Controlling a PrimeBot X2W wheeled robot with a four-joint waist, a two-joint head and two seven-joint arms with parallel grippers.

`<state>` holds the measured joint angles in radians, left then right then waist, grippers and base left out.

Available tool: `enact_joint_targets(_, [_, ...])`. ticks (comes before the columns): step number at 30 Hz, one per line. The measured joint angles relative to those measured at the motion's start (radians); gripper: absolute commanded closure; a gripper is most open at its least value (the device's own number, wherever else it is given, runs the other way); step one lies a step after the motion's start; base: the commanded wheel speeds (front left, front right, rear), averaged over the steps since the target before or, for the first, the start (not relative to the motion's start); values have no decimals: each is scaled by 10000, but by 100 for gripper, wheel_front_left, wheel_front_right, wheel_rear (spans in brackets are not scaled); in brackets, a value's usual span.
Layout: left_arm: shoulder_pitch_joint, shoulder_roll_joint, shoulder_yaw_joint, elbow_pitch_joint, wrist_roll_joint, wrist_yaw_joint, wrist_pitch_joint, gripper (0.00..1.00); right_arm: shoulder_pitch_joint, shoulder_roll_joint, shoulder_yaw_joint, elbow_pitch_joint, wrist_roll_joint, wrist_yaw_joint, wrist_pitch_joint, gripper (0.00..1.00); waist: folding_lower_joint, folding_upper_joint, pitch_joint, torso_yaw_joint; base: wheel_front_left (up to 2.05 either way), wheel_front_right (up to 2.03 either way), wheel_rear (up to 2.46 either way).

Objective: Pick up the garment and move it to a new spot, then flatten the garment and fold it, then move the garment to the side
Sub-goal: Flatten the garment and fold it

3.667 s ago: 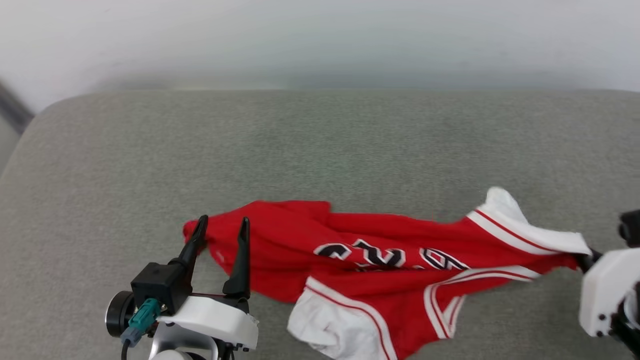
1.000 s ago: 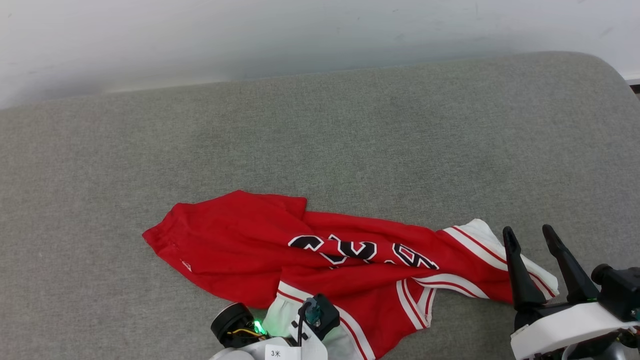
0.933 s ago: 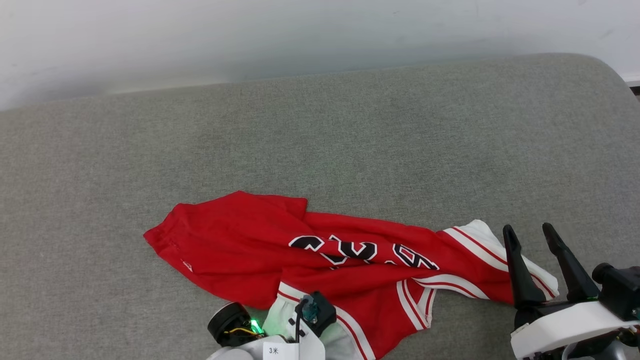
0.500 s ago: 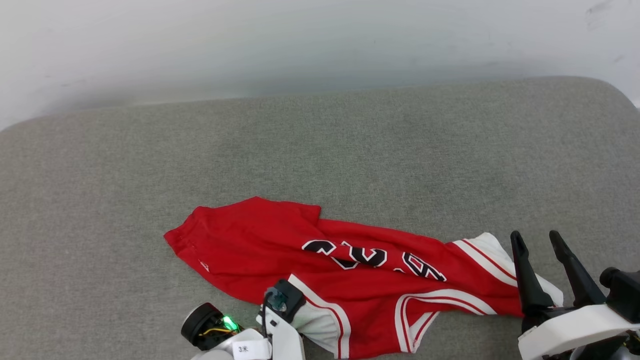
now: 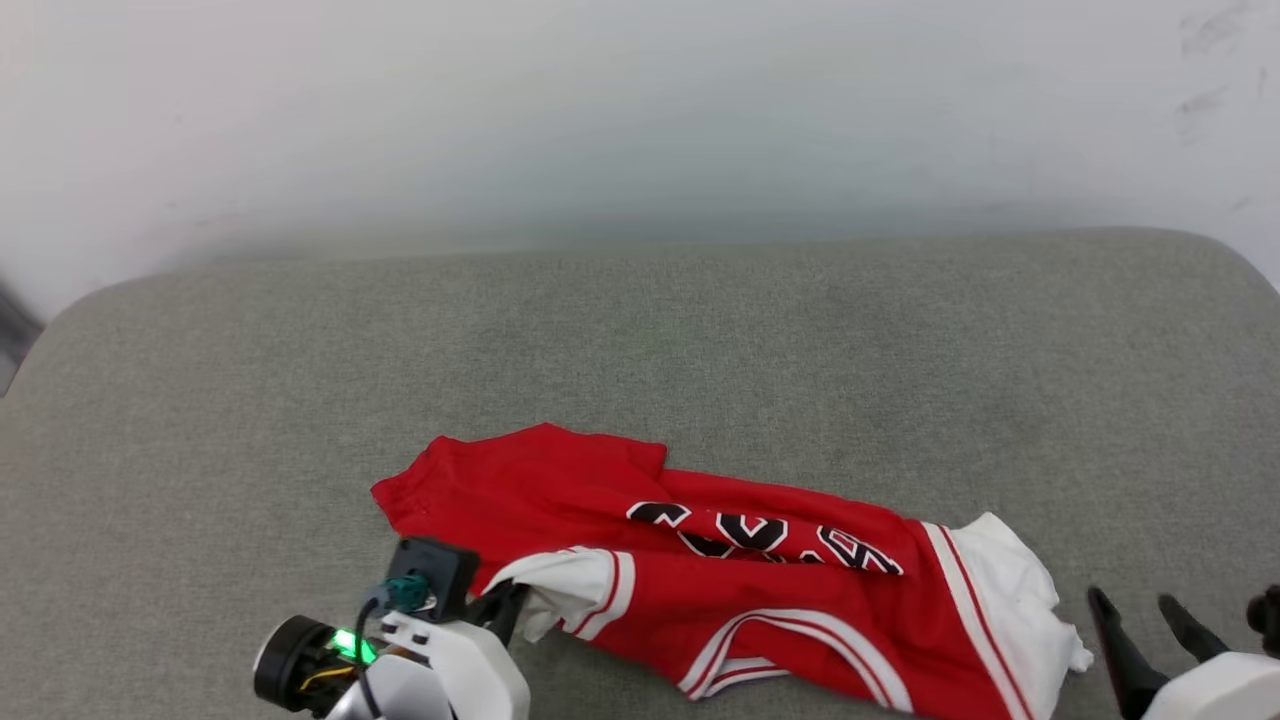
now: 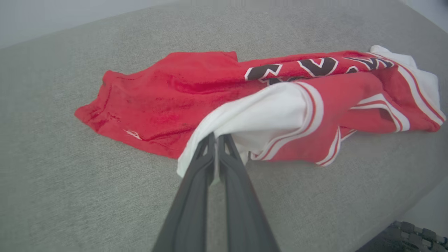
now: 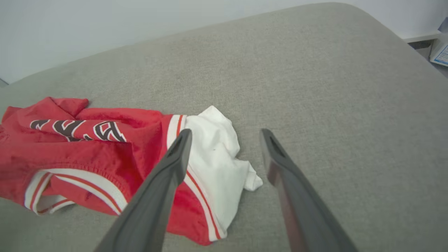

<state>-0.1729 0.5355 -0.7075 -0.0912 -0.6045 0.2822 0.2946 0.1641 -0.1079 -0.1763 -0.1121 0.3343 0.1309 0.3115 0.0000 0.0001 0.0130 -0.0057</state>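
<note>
Since a second ago, the left claw (image 6: pixel 215 134) has gone from spread over the near white sleeve (image 6: pixel 259 112) to clamped on it, and that sleeve now stands raised off the table (image 5: pixel 700 330) and pulled towards the claw. The head camera has also shifted, so the changed framing is not a move of the things.

The garment (image 5: pixel 720 570) lies bunched and lengthwise, running from just ahead of the left claw across to the right claw (image 7: pixel 225 134). Its red hem end sits beyond and to the left of the left claw's tips, and the black lettering is creased along the middle. The far white sleeve (image 7: pixel 213 147) lies crumpled, partly behind the right claw's left finger. The right claw's fingers stand wide apart, holding nothing.

Judgement: the pick-up is in hand. One corner is secured. The next move calls for the right claw to close on its sleeve before lifting.

No container is involved. The garment rests directly on the table.
</note>
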Motion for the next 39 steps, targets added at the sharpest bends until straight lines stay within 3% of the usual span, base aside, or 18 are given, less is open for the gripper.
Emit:
enact_joint_targets(5, [274,276,360,-552,2,366,-330,100,89,-608,-389,495,314,0,1875,0,0,0,-139,74,0,0,0])
enact_joint_targets(11, [290,374,468,-940,35,449,-426,100,-149,-1179,-12,876,610,2,3670,0,0,-1,123,157,0,0,0])
enact_joint_targets(26, [-212,215,587,-1074,192,445,-779,100,-1802,-1699,1331,2867,980,-2,4884,0,0,0,1345,356,0,0,0])
enact_joint_targets(27, [-221,203,594,-1062,192,445,-788,100,-1842,-1735,1394,2936,1026,-2,5007,44,1,0,1366,353,0,0,0])
enact_joint_targets(29, [-222,194,612,-1030,192,445,-867,100,-1911,-1753,1413,3035,1179,-2,5110,100,0,0,1391,348,0,0,0])
enact_joint_targets(39, [-213,165,1012,-974,125,533,-1622,100,-2032,-1695,1325,2535,1358,-2,4481,100,0,0,912,278,0,0,0])
